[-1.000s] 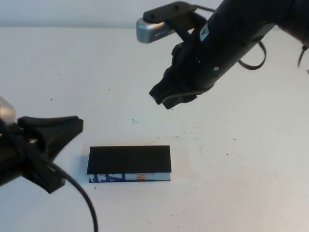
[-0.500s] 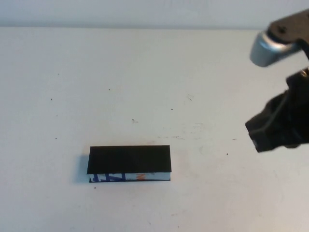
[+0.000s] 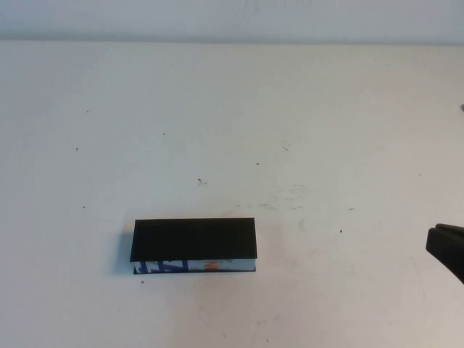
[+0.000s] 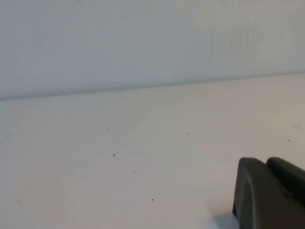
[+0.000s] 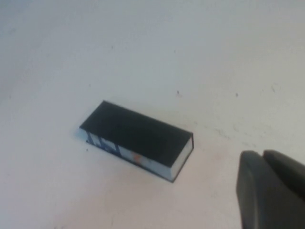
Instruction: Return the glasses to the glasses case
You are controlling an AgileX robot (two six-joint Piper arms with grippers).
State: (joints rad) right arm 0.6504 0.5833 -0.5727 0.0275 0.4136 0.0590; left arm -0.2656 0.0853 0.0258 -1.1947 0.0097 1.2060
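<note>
The glasses case [image 3: 193,240] lies shut on the white table, left of centre near the front, its black lid down and its white front edge with blue and orange marks facing me. It also shows in the right wrist view [image 5: 138,135]. No glasses are in view in any frame. My right gripper [image 3: 446,251] shows only as a dark tip at the right edge, well to the right of the case; its fingers [image 5: 263,155] are together and empty. My left gripper [image 4: 262,161] is out of the high view; its fingers are together and empty above bare table.
The white table [image 3: 232,116] has small dark specks and faint scuffs [image 3: 290,196] right of centre. A pale wall [image 4: 143,43] rises behind the table's far edge.
Both arms have drawn back from the case: the left arm has left the high view, and the right arm has swung from above the middle to the right edge. The case has not moved.
</note>
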